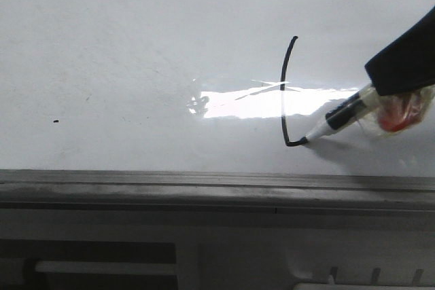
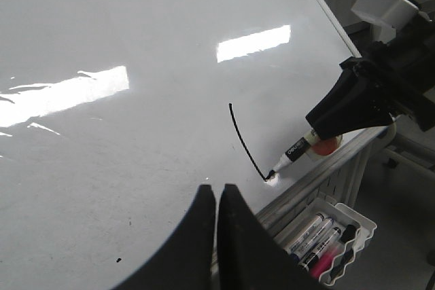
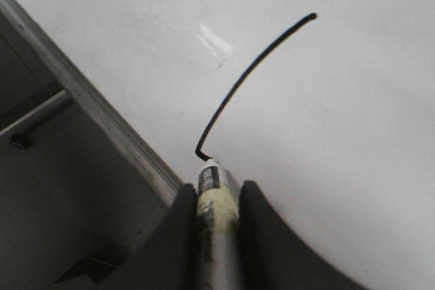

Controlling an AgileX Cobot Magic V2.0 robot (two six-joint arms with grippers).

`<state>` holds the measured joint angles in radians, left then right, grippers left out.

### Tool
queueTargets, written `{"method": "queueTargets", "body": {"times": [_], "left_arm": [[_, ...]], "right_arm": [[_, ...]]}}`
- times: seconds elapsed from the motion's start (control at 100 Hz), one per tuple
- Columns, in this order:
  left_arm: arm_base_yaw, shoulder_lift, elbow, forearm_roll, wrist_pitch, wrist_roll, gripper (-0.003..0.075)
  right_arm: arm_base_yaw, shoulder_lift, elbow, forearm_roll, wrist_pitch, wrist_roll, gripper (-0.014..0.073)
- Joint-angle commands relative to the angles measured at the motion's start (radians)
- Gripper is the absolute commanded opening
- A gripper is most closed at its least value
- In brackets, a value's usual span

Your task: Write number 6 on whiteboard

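The whiteboard (image 1: 122, 52) fills most of the front view, with a bright rectangular glare near its middle and a grey metal rim (image 1: 204, 181) along its near edge. The number 6 (image 1: 285, 93) is only partly drawn: a thin black, slightly curved stem that crosses the glare and ends in a short hook at its base, just above the rim. No closed loop is visible.

The right gripper (image 3: 216, 219) holds a black-and-white marker (image 1: 340, 115); its jaws are pinching the marker barrel from both sides. The marker is tilted, and its tip touches the whiteboard at the end of the hook. A red and translucent part sits beside the marker under the right gripper in the front view; what it is cannot be determined.

The left gripper (image 2: 217, 236) hangs over the whiteboard, near the rim and apart from the stroke. Its jaws are pressed together with nothing between them.

A small black speck (image 1: 55, 121) lies on the whiteboard, well to the left of the stroke. In the left wrist view, a white tray (image 2: 363, 219) of markers sits below the rim.
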<state>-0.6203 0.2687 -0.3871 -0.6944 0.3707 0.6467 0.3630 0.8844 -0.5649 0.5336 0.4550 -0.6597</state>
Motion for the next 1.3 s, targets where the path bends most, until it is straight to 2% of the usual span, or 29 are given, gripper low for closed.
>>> {"method": "queueTargets", "body": {"times": [0.0, 0.17, 0.44, 0.6, 0.81, 0.88, 1.03, 1.08, 1.12, 1.2, 1.29], "left_arm": [[0.003, 0.007, -0.026, -0.026, -0.058, -0.005, -0.0019], [0.003, 0.007, -0.026, -0.026, -0.058, -0.005, -0.0019], [0.003, 0.007, -0.026, -0.026, -0.060, -0.005, -0.0019], [0.003, 0.007, -0.026, -0.029, -0.058, -0.005, -0.0019], [0.003, 0.009, -0.026, -0.052, -0.018, -0.005, -0.0011], [0.003, 0.034, -0.033, -0.049, 0.068, 0.004, 0.0050], [0.003, 0.180, -0.097, -0.049, 0.196, 0.120, 0.0354], [0.003, 0.242, -0.134, -0.052, 0.201, 0.183, 0.0414], [0.003, 0.297, -0.161, -0.059, 0.208, 0.244, 0.0435], [0.003, 0.412, -0.233, -0.093, 0.241, 0.371, 0.0428], [0.003, 0.529, -0.312, -0.143, 0.306, 0.452, 0.0428]], "right_arm": [[-0.057, 0.001, -0.036, -0.075, -0.127, -0.010, -0.0043], [-0.039, 0.021, -0.078, -0.068, -0.137, -0.010, -0.0043], [0.072, 0.106, -0.080, -0.067, -0.202, -0.010, -0.0043], [0.087, 0.121, -0.082, -0.058, -0.227, -0.009, -0.0043], [0.118, 0.000, -0.153, -0.058, -0.077, -0.009, -0.0043], [0.148, -0.047, -0.178, -0.058, -0.032, -0.011, -0.0043], [0.213, -0.107, -0.200, -0.060, -0.003, -0.030, -0.0043], [0.226, -0.107, -0.200, -0.060, -0.003, -0.030, -0.0043], [0.237, -0.107, -0.200, -0.060, -0.005, -0.030, -0.0043], [0.257, -0.087, -0.200, -0.060, -0.005, -0.030, -0.0043], [0.291, -0.072, -0.200, -0.060, -0.009, -0.030, -0.0043]]}}
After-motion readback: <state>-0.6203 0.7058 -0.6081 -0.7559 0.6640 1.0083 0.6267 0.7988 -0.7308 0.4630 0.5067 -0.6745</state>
